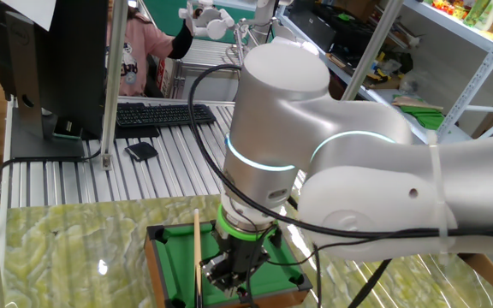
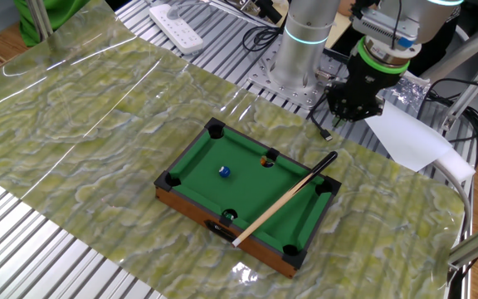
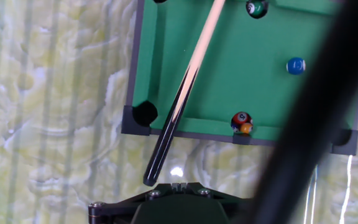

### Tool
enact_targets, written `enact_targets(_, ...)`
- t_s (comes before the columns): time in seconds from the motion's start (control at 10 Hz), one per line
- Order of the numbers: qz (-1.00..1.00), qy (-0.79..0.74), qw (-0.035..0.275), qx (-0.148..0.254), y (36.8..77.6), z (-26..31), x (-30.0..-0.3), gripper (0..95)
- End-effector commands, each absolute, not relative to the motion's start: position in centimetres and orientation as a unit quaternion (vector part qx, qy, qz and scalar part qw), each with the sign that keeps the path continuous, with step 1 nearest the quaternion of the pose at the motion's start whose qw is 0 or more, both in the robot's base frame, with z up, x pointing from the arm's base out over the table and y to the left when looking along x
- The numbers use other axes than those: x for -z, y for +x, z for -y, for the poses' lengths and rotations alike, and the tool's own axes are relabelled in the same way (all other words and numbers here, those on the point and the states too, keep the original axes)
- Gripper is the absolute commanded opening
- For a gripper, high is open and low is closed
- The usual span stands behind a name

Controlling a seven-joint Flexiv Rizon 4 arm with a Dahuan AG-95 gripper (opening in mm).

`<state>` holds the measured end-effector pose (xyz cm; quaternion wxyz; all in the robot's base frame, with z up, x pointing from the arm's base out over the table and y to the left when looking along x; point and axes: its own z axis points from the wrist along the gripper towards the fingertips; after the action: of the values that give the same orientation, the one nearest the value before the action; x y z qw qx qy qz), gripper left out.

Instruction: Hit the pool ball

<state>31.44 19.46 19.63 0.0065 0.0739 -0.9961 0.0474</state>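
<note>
The pool ball (image 2: 223, 172) is small and blue, and lies on the green felt of the miniature pool table (image 2: 191, 163), toward its left half. In the hand view the pool ball (image 3: 296, 66) sits upper right. The wooden cue stick (image 2: 282, 199) lies slantwise across the table's right half, its dark butt past the far rail. My gripper (image 2: 347, 115) hangs above the marble-patterned surface beyond that rail, shut and holding nothing. In the hand view its fingertips (image 3: 178, 185) are pressed together just below the cue stick's butt (image 3: 151, 177). The arm hides the ball in one fixed view.
An orange ball (image 3: 242, 122) rests by the middle pocket of the far rail. A green ball (image 3: 257, 7) sits in the opposite pocket. A black cable (image 3: 309, 118) crosses the hand view. A white sheet (image 2: 405, 137) and a power strip (image 2: 177, 28) lie beyond the mat.
</note>
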Motion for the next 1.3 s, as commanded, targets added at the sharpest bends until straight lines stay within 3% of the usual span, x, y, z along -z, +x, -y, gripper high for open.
enact_targets(0.1,0.995,0.085,0.009,-0.046,30.9,-17.7,-20.2,0.0)
enact_targets(1.3,0.994,0.105,-0.002,-0.043,33.3,-10.8,-19.2,0.0)
